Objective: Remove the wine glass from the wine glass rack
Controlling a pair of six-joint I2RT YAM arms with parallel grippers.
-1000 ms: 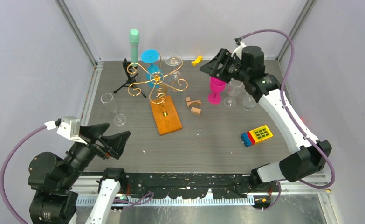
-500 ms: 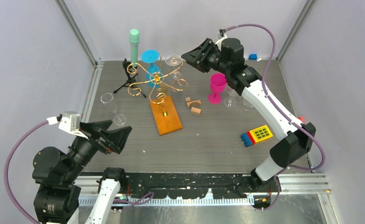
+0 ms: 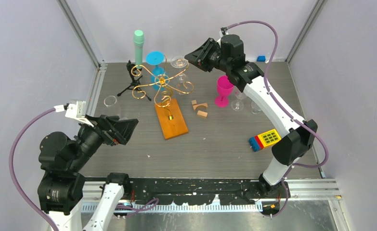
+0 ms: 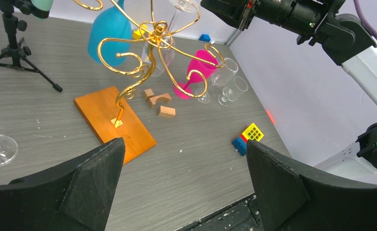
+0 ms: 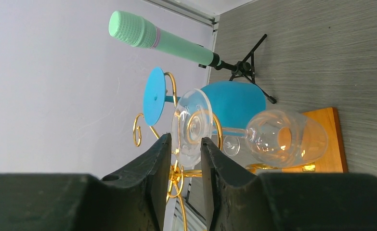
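Right fingers [image 5: 148,192] narrowly parted, empty, with the wine glass [image 5: 285,137] foot just ahead of their tips. Left fingers [image 4: 90,183] wide, empty. Approach step, I judge; next: pinch the stem and unhook it from the wine glass rack [image 4: 114,118].

One wine glass rack [image 3: 172,122] carries two glasses: one blue glass [image 3: 155,58] and one clear wine glass [image 3: 179,62]. On the table [image 3: 215,149] stand one pink goblet [image 3: 223,89], two clear glasses [image 3: 237,104] beside it and one clear glass [image 3: 110,101] at the left. Three wooden blocks [image 3: 202,114], one coloured toy brick [image 3: 265,140], one green microphone [image 3: 138,45] on one black tripod [image 3: 131,83]
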